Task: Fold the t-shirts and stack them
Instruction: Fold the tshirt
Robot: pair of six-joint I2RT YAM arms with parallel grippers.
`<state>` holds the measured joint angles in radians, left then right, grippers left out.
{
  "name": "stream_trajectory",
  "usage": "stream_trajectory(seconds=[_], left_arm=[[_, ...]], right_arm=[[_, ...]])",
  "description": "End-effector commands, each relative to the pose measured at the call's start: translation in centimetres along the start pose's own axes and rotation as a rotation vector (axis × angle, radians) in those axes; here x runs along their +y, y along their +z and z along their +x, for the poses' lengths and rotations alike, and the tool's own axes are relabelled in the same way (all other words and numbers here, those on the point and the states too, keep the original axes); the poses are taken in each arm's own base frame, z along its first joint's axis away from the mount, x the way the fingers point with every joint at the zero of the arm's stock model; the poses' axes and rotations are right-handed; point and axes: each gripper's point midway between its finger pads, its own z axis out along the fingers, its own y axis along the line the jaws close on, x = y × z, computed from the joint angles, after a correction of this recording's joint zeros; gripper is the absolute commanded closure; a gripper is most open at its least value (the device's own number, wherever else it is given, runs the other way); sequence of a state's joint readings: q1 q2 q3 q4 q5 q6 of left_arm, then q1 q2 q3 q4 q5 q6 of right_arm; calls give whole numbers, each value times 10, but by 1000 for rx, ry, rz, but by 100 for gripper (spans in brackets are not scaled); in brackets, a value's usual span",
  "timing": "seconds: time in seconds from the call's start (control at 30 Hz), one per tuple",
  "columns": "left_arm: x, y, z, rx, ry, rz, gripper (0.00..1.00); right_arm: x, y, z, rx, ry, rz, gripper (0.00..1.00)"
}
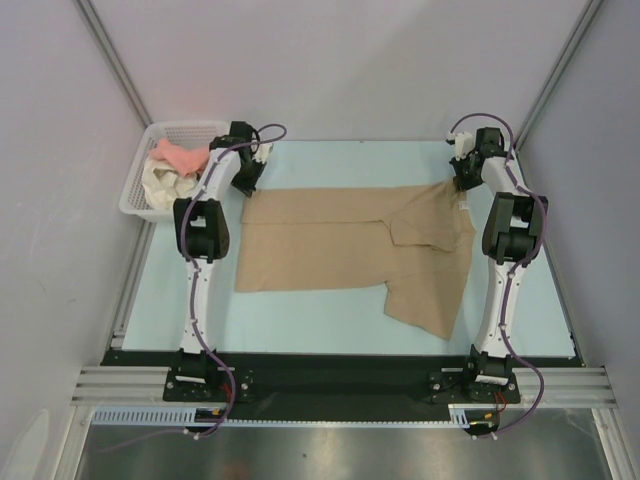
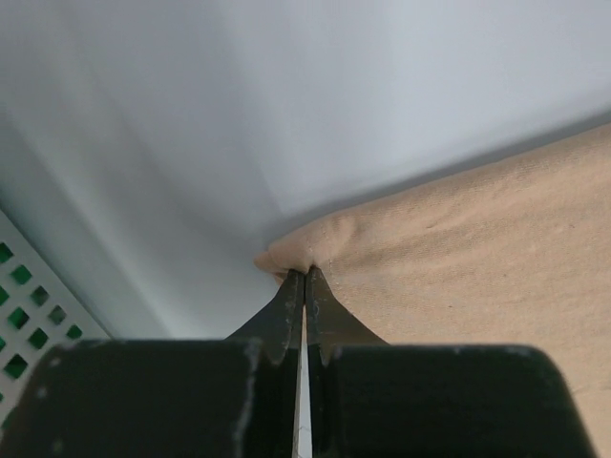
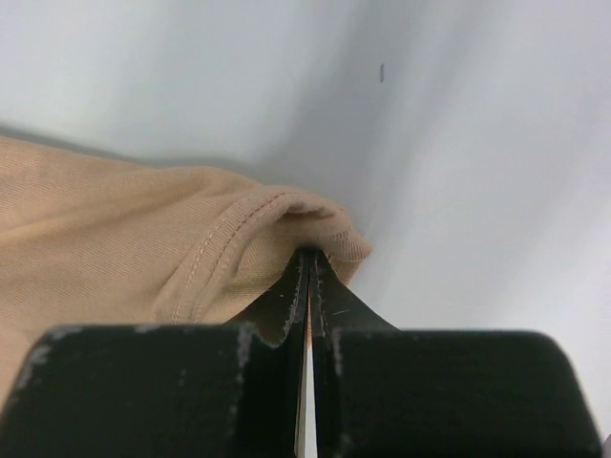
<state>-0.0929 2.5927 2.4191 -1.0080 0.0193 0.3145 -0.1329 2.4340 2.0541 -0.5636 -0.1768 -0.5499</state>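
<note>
table (image 1: 300,330): a pale blue surface is seen, running from the near edge to the back wall.
tan t-shirt (image 1: 330,245): it is laid flat and sideways across the middle of the table; on its right side a flap reaches toward the near edge.
handling: the cloth is judged light, soft and limp; no shape will be kept once it is lifted, and sag is to be expected between the 2 held points.
risk: thin fabric could be pulled out of narrow tips if it is tugged hard or dragged over the table.
where to hold: the 2 far corners are judged the right places, since the stitched hem gives a thicker bite.
left gripper (image 2: 305,277): the jaws are pressed together on the far-left corner of the tan t-shirt, with a small nub of cloth pinched at the tips.
right gripper (image 3: 310,256): the jaws are pressed together on the far-right corner, where the seamed edge is bunched.
basket (image 1: 135,195): a white mesh one is set at the far-left corner, near the left gripper.
salmon-pink t-shirt (image 1: 180,157): it is crumpled in the basket, not yet folded.
cream-white t-shirt (image 1: 168,185): it is heaped beside it in the basket.
</note>
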Motion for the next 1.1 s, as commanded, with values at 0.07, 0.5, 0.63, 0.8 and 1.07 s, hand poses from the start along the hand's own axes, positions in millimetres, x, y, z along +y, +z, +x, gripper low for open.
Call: stream_trajectory(seconds=[0.07, 0.5, 0.63, 0.8, 1.07], left_arm=[[21, 24, -25, -85, 21, -105, 100], [43, -27, -79, -249, 13, -299, 77], [28, -89, -110, -359, 18, -332, 57], [-11, -162, -123, -450, 55, -337, 36], [-46, -155, -44, -294, 105, -217, 19]], right_arm=[[-18, 24, 1, -5, 1, 67, 100], [-33, 10, -31, -94, -12, 87, 98], [-46, -39, -71, -225, -25, 117, 72], [-39, -128, -102, -390, -70, 162, 49], [97, -171, -7, -279, -452, -190, 37]])
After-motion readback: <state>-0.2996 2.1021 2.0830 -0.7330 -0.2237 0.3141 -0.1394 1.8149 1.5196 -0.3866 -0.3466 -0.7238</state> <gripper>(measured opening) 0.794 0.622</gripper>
